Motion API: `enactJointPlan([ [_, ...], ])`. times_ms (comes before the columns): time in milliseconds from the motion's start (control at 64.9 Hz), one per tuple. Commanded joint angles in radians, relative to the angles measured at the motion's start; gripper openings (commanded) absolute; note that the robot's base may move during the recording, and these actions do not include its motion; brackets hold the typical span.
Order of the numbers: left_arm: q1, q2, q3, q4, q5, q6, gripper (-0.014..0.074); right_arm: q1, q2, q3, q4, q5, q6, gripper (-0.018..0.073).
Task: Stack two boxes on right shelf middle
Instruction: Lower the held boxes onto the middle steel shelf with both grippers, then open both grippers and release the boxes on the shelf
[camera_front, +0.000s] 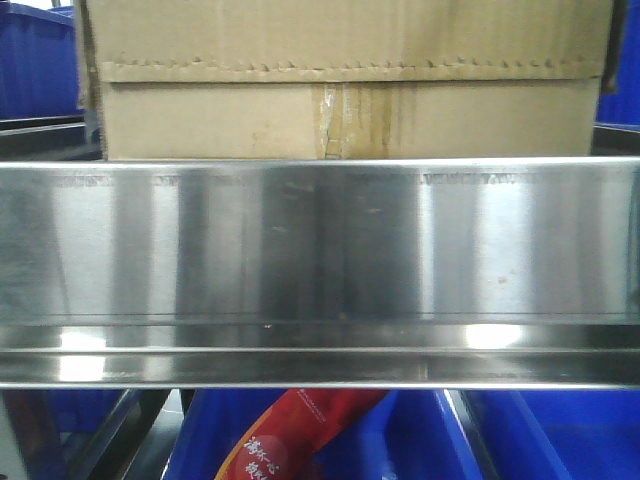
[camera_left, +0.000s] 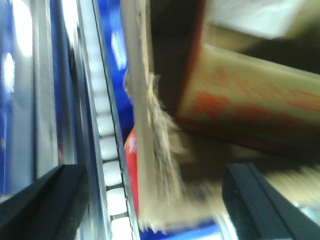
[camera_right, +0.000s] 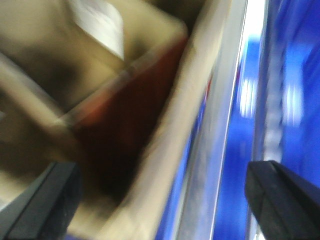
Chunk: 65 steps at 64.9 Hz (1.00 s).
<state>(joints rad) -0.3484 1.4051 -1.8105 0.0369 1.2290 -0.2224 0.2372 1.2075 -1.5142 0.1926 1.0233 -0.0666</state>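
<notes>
In the front view a brown cardboard box (camera_front: 350, 115) sits on the steel shelf (camera_front: 320, 240), with a jagged flap edge and yellowed tape at its middle seam. No gripper shows in that view. Both wrist views are motion-blurred. My left gripper (camera_left: 155, 200) is open, its black fingers (camera_left: 45, 200) far apart, and a frayed cardboard box wall (camera_left: 150, 150) stands between them. A red-and-tan carton (camera_left: 240, 105) lies inside that box. My right gripper (camera_right: 162, 200) is open too, with another box wall (camera_right: 170, 150) running between its fingers (camera_right: 282, 200).
Blue plastic bins (camera_front: 560, 440) sit below and behind the shelf. A red packet (camera_front: 290, 440) lies in the lower bin. A steel rail (camera_left: 100, 100) with a row of white rounds runs beside the left box wall. Another steel rail (camera_right: 220, 125) and blue plastic (camera_right: 295, 100) flank the right one.
</notes>
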Motion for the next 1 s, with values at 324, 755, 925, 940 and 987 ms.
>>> enactJointPlan([
  [324, 0.004, -0.401, 0.391, 0.054, -0.249, 0.002, -0.0114, -0.003, -0.333, 0.238, -0.010, -0.148, -0.011, -0.0160],
  [755, 0.004, -0.844, 1.118, 0.126, -0.895, 0.004, -0.0111, -0.003, -0.671, 0.845, -0.031, -0.626, -0.110, -0.0162],
  [925, 0.004, -0.907, 1.303, 0.133, -1.135, 0.004, -0.0111, -0.003, -0.701, 0.946, -0.041, -0.724, -0.110, -0.0162],
  [940, 0.004, -0.912, 1.317, 0.133, -1.157, 0.004, -0.0111, -0.003, -0.701, 0.948, -0.041, -0.724, -0.110, -0.0162],
  [987, 0.004, -0.914, 1.341, 0.133, -1.198, 0.004, -0.0111, -0.003, -0.701, 0.951, -0.041, -0.721, -0.110, -0.0162],
])
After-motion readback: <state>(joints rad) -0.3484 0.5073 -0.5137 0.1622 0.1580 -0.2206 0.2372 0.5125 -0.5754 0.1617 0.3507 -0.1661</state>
